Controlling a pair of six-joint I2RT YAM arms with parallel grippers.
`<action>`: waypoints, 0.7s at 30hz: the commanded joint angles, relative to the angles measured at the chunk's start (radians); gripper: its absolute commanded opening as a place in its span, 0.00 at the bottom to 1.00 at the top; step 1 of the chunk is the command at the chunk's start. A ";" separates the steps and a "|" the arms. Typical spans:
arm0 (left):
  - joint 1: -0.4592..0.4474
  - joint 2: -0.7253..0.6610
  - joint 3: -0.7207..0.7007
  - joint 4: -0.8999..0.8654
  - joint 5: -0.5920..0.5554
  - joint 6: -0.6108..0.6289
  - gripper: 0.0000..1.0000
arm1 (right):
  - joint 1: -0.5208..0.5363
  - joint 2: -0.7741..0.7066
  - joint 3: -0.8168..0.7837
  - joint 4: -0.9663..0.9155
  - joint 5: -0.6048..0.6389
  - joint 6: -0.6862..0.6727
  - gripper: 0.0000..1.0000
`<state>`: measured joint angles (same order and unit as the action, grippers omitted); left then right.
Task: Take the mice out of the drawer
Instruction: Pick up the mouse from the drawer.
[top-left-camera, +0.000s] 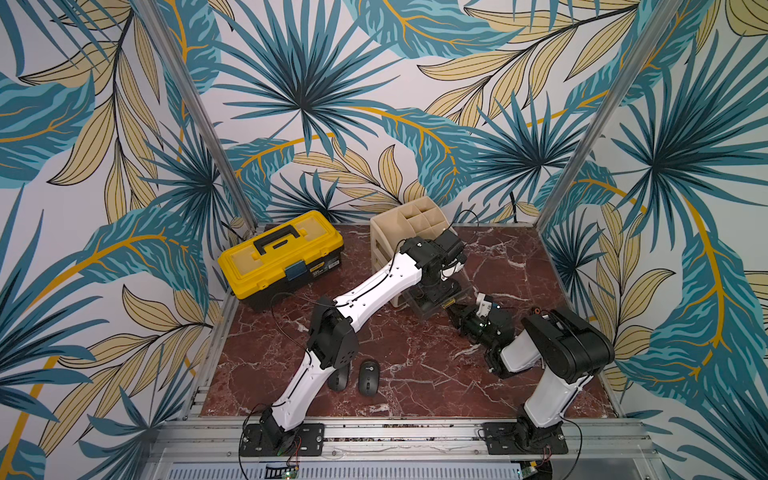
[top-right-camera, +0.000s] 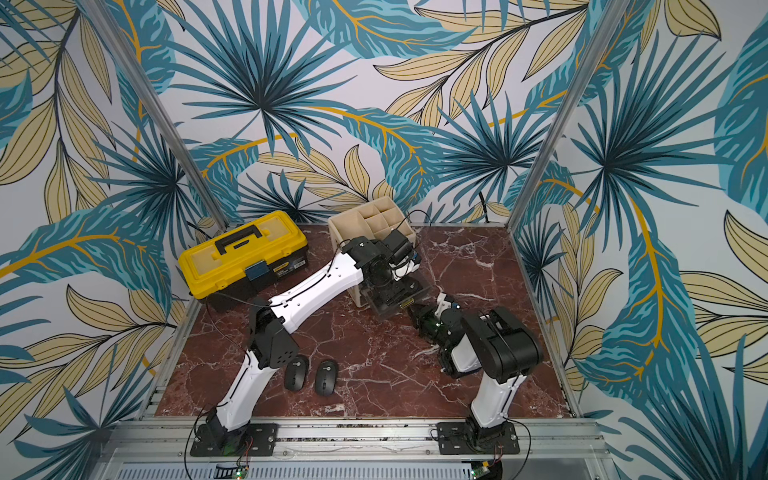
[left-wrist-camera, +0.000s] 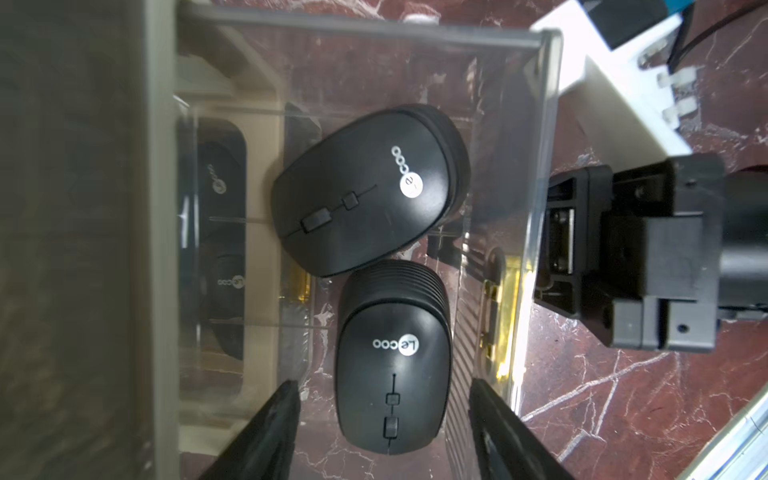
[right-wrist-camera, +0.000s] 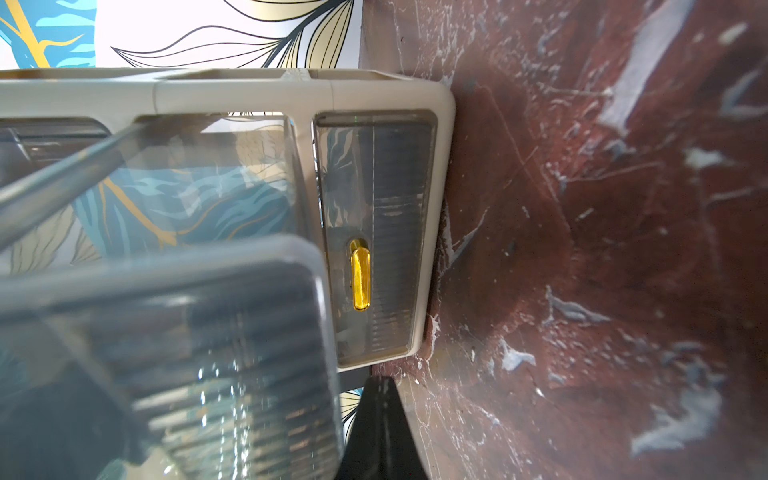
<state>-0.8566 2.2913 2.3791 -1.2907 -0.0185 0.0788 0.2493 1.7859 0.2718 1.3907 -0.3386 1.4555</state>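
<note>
nearest the front edge of the marble surface (top-left-camera: 419, 386), a mouse on the surface (top-right-camera: 326, 377) and its twin (top-right-camera: 296, 372) lie side by side just beside the left arm (top-right-camera: 241, 386), well apart from the drawer. judged from that, these two are already out, set where they do not block the reach.

further in, the right gripper (top-left-camera: 456, 311) lies low against the front of the clear drawer (left-wrist-camera: 544, 137), jaws clenched. it seems placed there to hold the drawer out and steady, though whether it pinches the yellow handle (left-wrist-camera: 503, 316) or only presses beside it i cannot tell. the drawer stands drawn out of the beige organizer (top-left-camera: 415, 216), open upward.

the left gripper (left-wrist-camera: 384, 384) points down into it from above, jaws released and spread to either side of the nearer mouse (left-wrist-camera: 392, 353), touching nothing as far as the wrist view shows. that spacing suits a grip across the mouse's narrow width. a second mouse (left-wrist-camera: 365, 191) lies askew, touching the nearer one's rear end, so a lift may nudge it.

deeper in, under the organizer's frame, two more logos show dimly through the plastic; whether those sit in this drawer or the one below i cannot tell.

at the back left a yellow toolbox (top-left-camera: 278, 257) stands shut, out of the way.
</note>
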 joint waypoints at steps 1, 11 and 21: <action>-0.001 0.021 -0.038 -0.003 0.018 0.006 0.67 | -0.001 -0.026 -0.003 0.039 -0.016 0.003 0.00; 0.004 0.045 -0.055 0.004 0.028 0.004 0.70 | -0.001 -0.045 -0.002 0.037 -0.022 0.003 0.00; 0.002 0.066 -0.061 -0.003 0.036 -0.030 0.70 | -0.001 -0.054 0.003 0.039 -0.031 0.005 0.00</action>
<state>-0.8474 2.3325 2.3493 -1.2888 -0.0059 0.0700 0.2489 1.7695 0.2718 1.3609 -0.3458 1.4555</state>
